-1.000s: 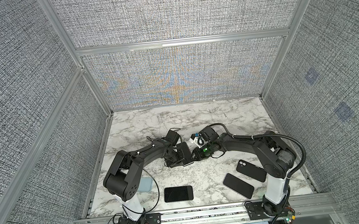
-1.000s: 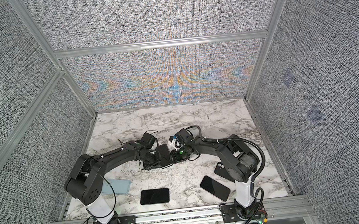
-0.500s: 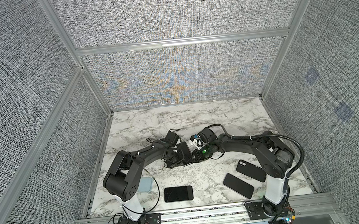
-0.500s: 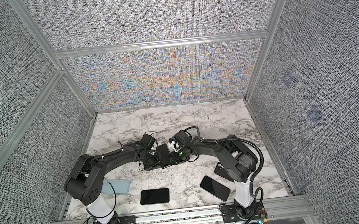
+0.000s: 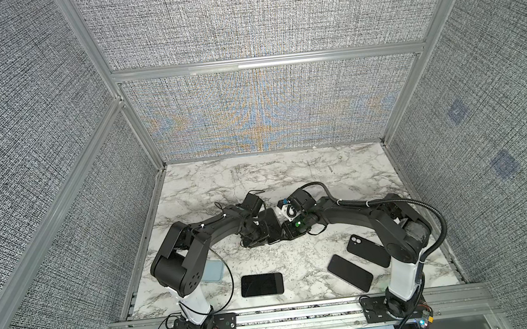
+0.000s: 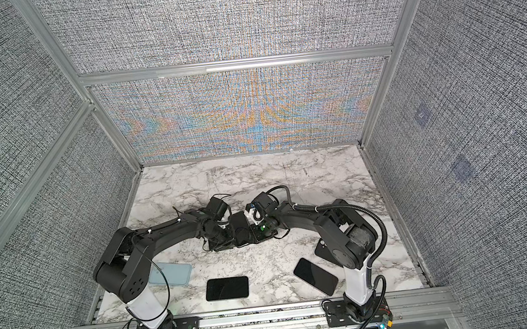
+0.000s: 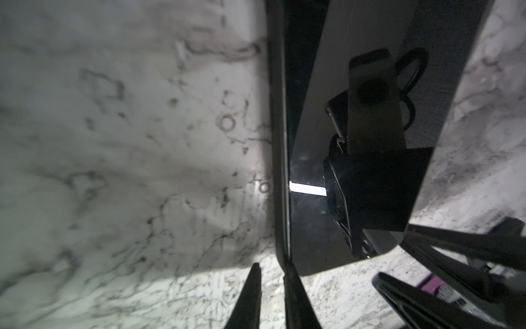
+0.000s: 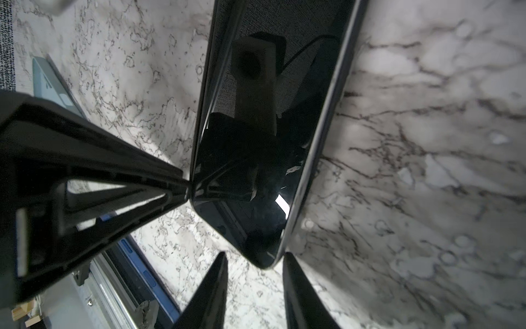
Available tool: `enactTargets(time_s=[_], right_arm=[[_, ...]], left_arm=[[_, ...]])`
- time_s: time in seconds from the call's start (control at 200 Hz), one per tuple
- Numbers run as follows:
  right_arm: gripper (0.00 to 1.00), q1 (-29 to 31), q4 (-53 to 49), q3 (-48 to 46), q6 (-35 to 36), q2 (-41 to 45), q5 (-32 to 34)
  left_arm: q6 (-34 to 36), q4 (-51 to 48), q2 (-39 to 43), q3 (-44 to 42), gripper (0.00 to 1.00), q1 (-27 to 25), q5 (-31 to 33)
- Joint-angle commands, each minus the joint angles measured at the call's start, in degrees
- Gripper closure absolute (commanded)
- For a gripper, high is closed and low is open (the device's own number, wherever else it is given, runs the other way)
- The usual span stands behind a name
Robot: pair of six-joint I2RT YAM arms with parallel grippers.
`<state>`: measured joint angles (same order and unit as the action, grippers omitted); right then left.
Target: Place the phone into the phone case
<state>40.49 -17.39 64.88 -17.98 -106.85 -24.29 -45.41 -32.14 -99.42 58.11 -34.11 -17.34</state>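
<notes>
As the left gripper releases the black phone case, we log the glossy black phone mid-worktop, seating unconfirmed; right gripper straddles its corner, hold unclear.

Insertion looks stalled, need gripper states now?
Left gripper: slightly open, nothing clamped.
Right gripper: open around a corner of the phone, not clamped.

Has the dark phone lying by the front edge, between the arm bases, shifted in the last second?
No. The phone sits where it did, long side parallel to the table's front edge, same gap from it, in both top views.
</notes>
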Motion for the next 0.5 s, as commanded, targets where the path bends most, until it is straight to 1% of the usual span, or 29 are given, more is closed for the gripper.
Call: enactTargets(time_s=[0.0, 0.04, 0.13, 0.265, 0.495], right_arm=[[0.64, 0.1, -1.85, 0.66, 1.36, 0.78, 0.54], [0.64, 0.04, -2.18, 0.88, 1.45, 0.9, 0.73], [0.64, 0.03, -2.71, 1.15, 1.61, 1.42, 1.37], [0.64, 0.05, -3.33, 1.34, 1.45, 2.23, 2.47], [0.65, 0.04, -2.89, 1.06, 0.59, 1.99, 3.03]], left_arm=[[1.18, -3.5, 1.31, 1.2, 0.71, 0.07, 2.29], [1.3, -3.84, 1.36, 1.47, 0.68, 0.09, 2.48], [1.05, -2.81, 1.27, 1.62, 0.66, 0.09, 1.48], [-0.29, 0.75, 0.58, 0.82, 0.66, -0.04, -1.56], [-0.37, 1.82, -1.03, 0.64, 0.67, -0.04, -1.55]])
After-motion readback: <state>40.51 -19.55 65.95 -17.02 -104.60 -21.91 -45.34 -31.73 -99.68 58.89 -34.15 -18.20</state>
